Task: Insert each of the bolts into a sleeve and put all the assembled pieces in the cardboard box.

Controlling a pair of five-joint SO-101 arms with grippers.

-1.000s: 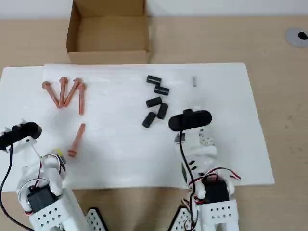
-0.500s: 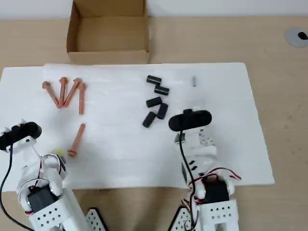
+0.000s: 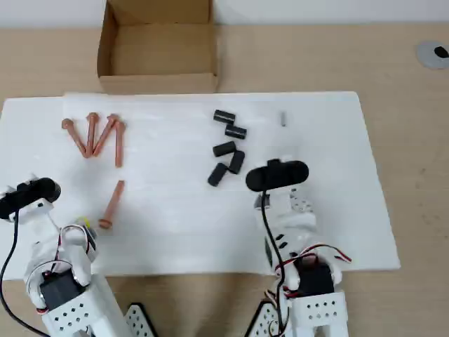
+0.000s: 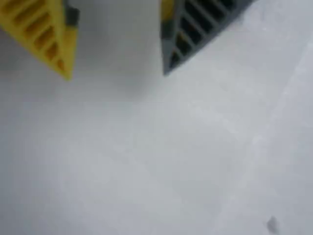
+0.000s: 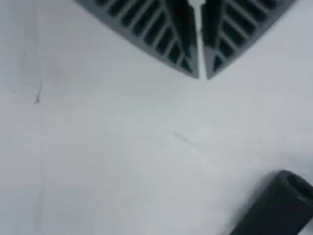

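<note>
Several copper bolts (image 3: 95, 135) lie fanned out at the far left of the white mat (image 3: 168, 225), and one more bolt (image 3: 112, 203) lies alone nearer the left arm (image 3: 42, 210). Several black sleeves (image 3: 228, 149) are scattered mid-mat, just beyond the right arm (image 3: 280, 182). The cardboard box (image 3: 158, 74) stands open behind the mat. My left gripper (image 4: 116, 73) hangs open just over bare mat. Low over the mat, my right gripper (image 5: 201, 76) is shut with nothing in it, and one black sleeve (image 5: 274, 205) lies close by.
A small grey piece (image 3: 283, 119) lies on the mat to the right of the sleeves. Brown tabletop (image 3: 407, 140) surrounds the mat, with a grey disc (image 3: 432, 54) at the far right corner.
</note>
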